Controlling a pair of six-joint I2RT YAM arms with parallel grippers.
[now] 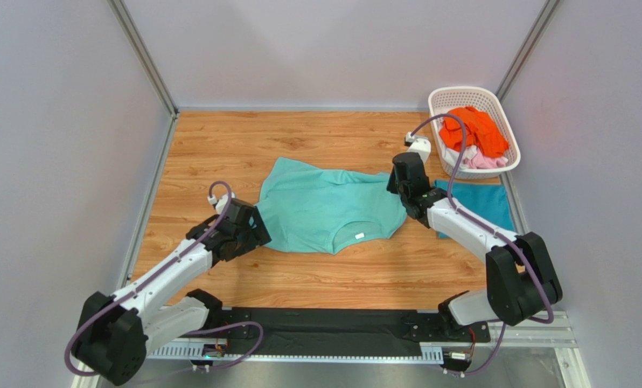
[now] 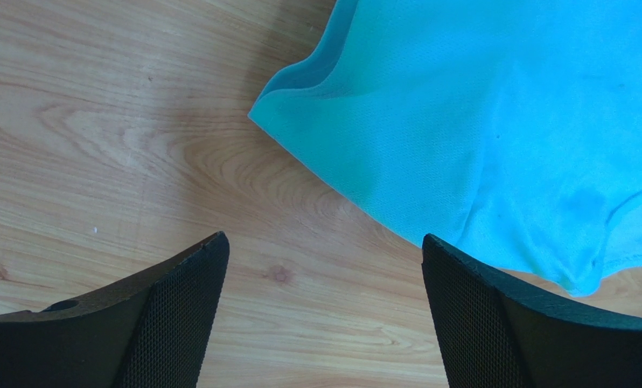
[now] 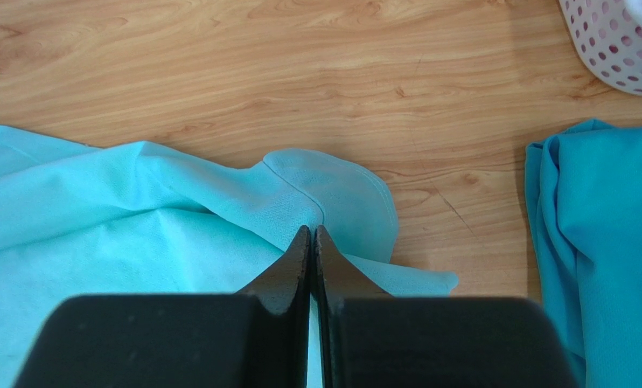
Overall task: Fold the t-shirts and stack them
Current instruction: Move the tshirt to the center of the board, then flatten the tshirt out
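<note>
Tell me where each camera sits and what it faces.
Top external: high behind the robot, looking down on the table; left arm and right arm show.
Left wrist: on the left arm, facing past the open left gripper at the mint green t-shirt.
Right wrist: likewise, past the shut right gripper onto that shirt.
All three see that shirt.

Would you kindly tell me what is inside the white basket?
An orange t-shirt lies on top; pink cloth and white cloth peek out beside it; anything deeper is covered.
</note>
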